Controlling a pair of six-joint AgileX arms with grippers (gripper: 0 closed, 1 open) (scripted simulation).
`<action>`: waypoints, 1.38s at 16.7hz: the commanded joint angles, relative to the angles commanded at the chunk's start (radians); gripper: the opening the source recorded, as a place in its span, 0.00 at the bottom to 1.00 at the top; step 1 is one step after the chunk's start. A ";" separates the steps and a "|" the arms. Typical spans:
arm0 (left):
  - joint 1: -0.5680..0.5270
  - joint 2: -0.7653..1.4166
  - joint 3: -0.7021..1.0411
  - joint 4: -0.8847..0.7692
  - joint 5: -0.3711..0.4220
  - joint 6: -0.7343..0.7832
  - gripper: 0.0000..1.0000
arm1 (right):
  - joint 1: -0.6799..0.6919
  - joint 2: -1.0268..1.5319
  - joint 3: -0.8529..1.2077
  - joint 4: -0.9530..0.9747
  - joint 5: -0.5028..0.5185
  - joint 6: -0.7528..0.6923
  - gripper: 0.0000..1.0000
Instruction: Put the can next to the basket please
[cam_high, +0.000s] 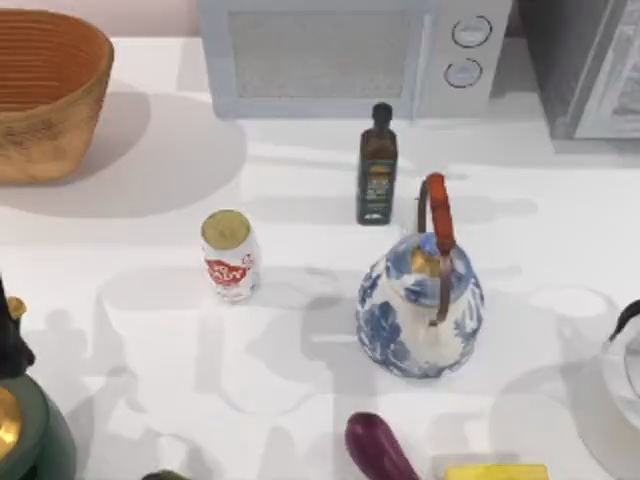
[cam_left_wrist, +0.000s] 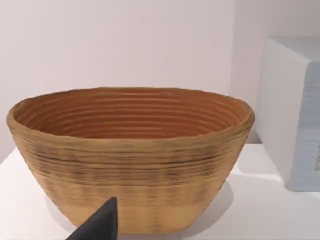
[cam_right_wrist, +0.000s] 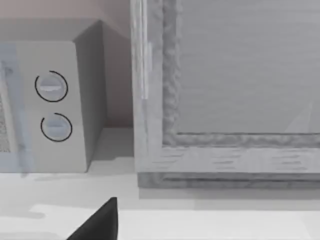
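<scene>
The can (cam_high: 229, 256), white with red lettering and a dull gold top, stands upright on the white table, left of centre. The basket (cam_high: 45, 95), tan-orange wicker, sits at the far left corner, well apart from the can. Nothing touches the can. In the left wrist view the basket (cam_left_wrist: 130, 160) stands large and close, its ribbed inside showing, and a dark part of my left gripper (cam_left_wrist: 100, 225) juts in before it. In the right wrist view a dark part of my right gripper (cam_right_wrist: 100, 222) faces the microwave (cam_right_wrist: 55, 105) and a grey cabinet (cam_right_wrist: 225, 100).
A dark bottle (cam_high: 377, 165) stands behind a blue-and-white teapot with a red handle (cam_high: 420, 300), right of the can. The microwave (cam_high: 350, 55) lines the back edge. An eggplant (cam_high: 378, 448) and a yellow block (cam_high: 495, 471) lie at the front. A green pot (cam_high: 30, 430) sits front left.
</scene>
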 joint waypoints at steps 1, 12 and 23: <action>0.001 -0.008 0.021 0.001 0.000 0.000 1.00 | 0.000 0.000 0.000 0.000 0.000 0.000 1.00; -0.087 0.472 0.421 -0.319 -0.015 0.088 1.00 | 0.000 0.000 0.000 0.000 0.000 0.000 1.00; -0.322 1.529 1.232 -0.980 -0.019 0.253 1.00 | 0.000 0.000 0.000 0.000 0.000 0.000 1.00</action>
